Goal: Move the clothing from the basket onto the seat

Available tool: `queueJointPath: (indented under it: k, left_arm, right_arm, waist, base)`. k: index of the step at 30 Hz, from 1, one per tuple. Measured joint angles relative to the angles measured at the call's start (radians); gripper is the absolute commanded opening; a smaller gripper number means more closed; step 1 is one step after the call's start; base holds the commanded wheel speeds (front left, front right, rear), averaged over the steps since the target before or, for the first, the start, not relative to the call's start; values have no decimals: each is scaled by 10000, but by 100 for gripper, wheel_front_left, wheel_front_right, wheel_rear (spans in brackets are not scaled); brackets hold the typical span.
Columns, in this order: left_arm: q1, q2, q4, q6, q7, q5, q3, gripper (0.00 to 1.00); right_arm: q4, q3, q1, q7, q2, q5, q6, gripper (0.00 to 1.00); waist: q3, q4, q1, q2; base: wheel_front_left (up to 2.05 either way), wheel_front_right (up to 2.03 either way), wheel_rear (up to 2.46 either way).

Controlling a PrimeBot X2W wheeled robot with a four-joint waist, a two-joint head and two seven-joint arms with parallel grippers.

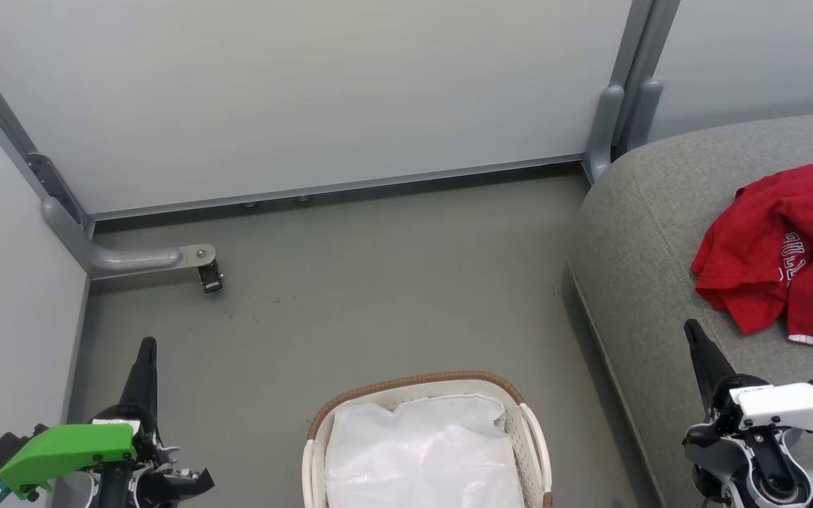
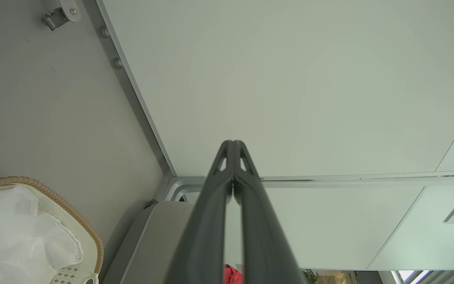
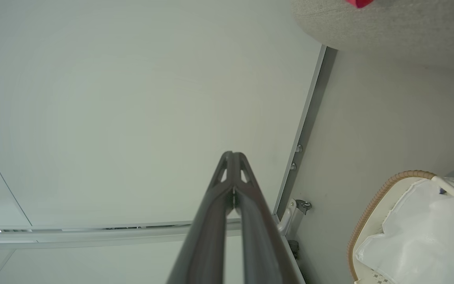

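Head view: the basket (image 1: 413,381) sits on the grey floor (image 1: 378,296) at bottom centre, with its white liner (image 1: 424,451) inside. The seat (image 1: 646,240) takes up the right side. The red clothing (image 1: 766,261) lies crumpled on it, well apart from the basket. The left gripper (image 1: 146,349) rises at the lower left, fingers together, over the floor to the left of the basket and far from the clothing. The right gripper (image 1: 694,335) rises at the lower right, fingers together, over the seat's front edge. It is near the clothing but not touching it.

Left wrist view: the left gripper's fingers meet at the tips, holding nothing, and point at a pale wall (image 2: 290,79). The basket is at the lower left and the seat's corner is behind the fingers. A sliver of red shows between the fingers at the bottom edge.

Right wrist view: the right gripper's tips touch, holding nothing, and point at the wall. The basket is at the lower right. The seat is at the top right, with a scrap of red at the top edge.
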Motion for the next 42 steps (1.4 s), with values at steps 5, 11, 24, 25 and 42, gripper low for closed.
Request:
queueJointPath:
  k: [5, 11, 24, 25, 42]
  left_arm:
    - [-58, 2, -31, -8, 88, -324, 31, 0]
    - [-129, 4, -79, -38, 180, -688, 65, 0]
    - [-137, 6, -96, -48, 190, -744, 69, 0]
    - [-137, 6, -96, -48, 190, -744, 69, 0]
    - [-138, 6, -98, -48, 190, -744, 69, 0]
  right_arm:
    - [-61, -40, 0, 82, -2, 303, 2, 0]
    - [-132, -86, 1, 174, -4, 679, 0, 0]
    - [-148, -94, 2, 184, -6, 732, 0, 0]
    - [-148, -94, 2, 184, -6, 732, 0, 0]
    - [-150, -94, 2, 184, -6, 732, 0, 0]
  waist:
    - [-11, 6, 0, 0]
    - [-24, 13, 0, 0]
    - [-25, 14, 0, 0]
    - [-26, 14, 0, 0]
    - [-25, 14, 0, 0]
  base:
    - [0, 0, 0]
    - [0, 0, 0]
    - [0, 0, 0]
    - [0, 0, 0]
    - [0, 0, 0]
